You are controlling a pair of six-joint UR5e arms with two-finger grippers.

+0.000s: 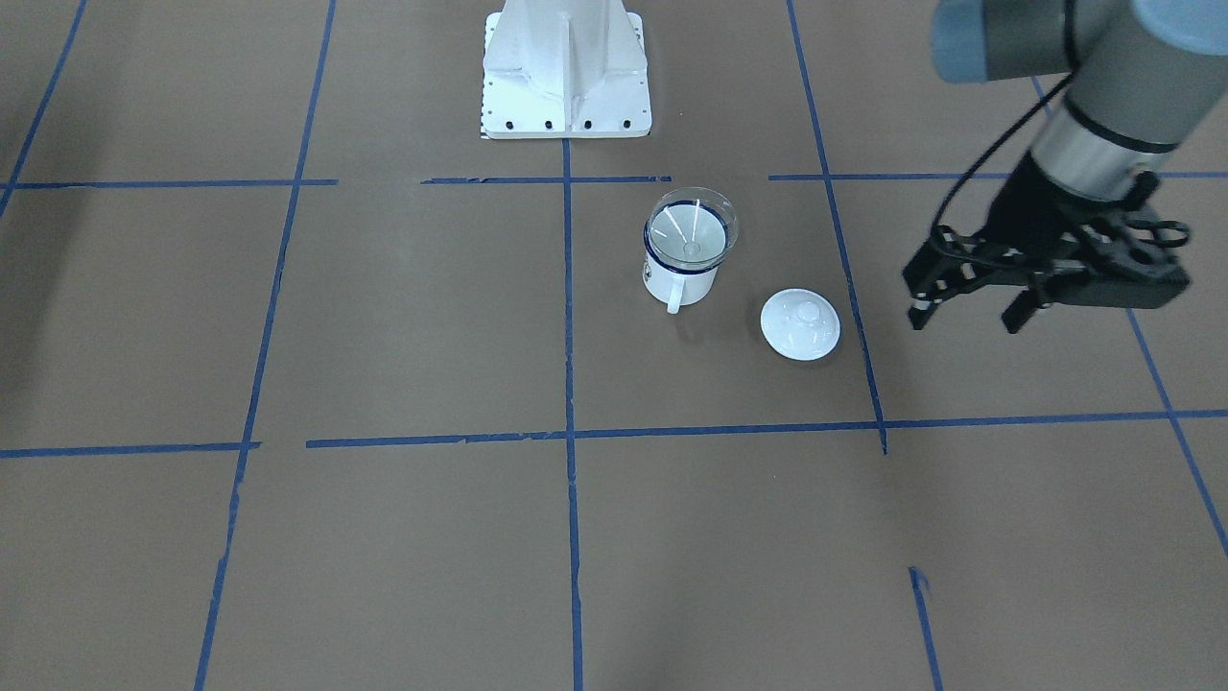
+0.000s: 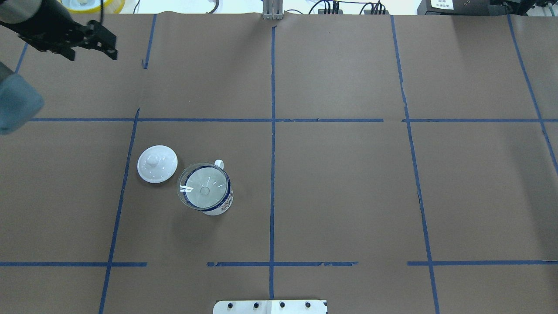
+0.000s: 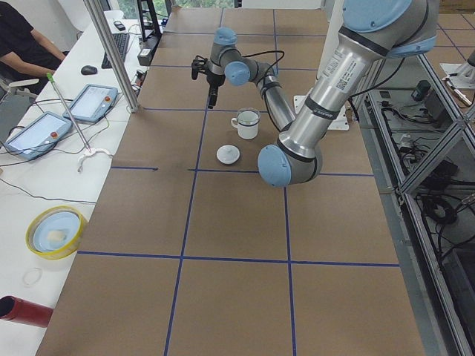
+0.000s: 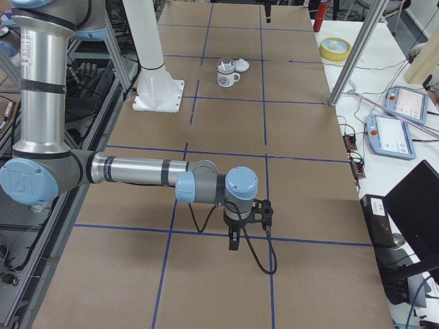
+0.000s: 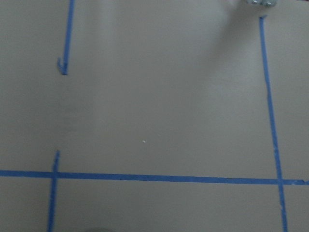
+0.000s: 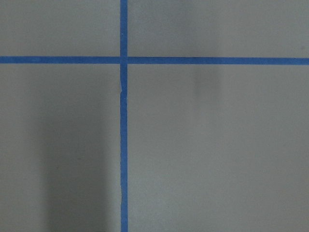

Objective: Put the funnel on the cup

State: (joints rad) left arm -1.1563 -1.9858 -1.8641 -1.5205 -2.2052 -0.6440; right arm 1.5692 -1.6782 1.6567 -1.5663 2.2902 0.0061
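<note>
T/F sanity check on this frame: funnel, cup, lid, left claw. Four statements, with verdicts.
1. The funnel sits on the cup. True.
2. The lid lies on the table, beside the cup and not touching it. True.
3. The left claw grips the lid. False: it is open and empty, off to one side of the lid.
4. The cup lies tipped on its side. False: it stands upright.

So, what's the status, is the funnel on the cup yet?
Left gripper empty, jaws open, well away from cup. Right gripper far off, jaws open. Funnel sits in cup's mouth. White lid lies beside, apart.
</note>
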